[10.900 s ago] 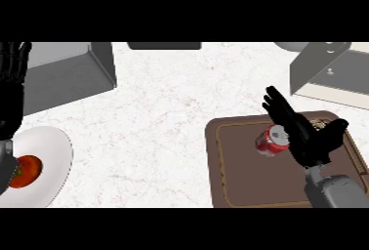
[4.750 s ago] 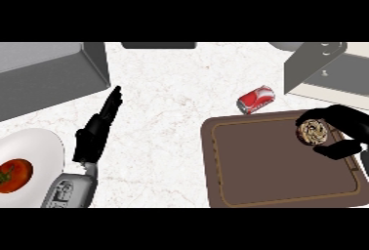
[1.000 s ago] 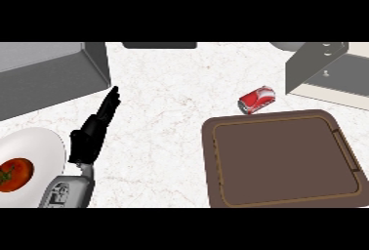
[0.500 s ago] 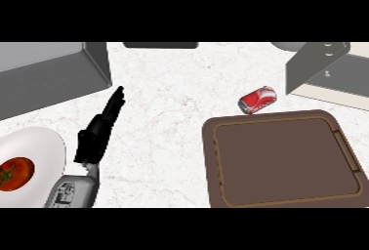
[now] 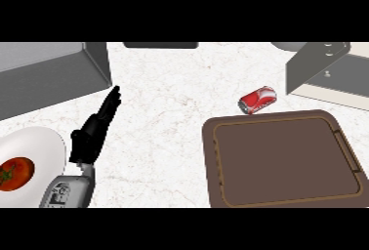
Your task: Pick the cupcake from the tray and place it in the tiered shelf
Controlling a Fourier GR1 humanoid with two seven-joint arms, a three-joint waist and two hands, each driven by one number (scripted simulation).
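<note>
Left hand [image 5: 93, 132] higher (fingers straight, empty)

You look down on a white marbled table [image 5: 173, 97] with faint pinkish veins, evenly lit, with soft shadows falling beside the things that stand on it. At ten o'clock a large grey metal box [image 5: 47, 73] stands at the table's far left. At twelve o'clock a dark, flat object [image 5: 160, 45] shows at the far edge; what it is, you cannot tell.
</note>
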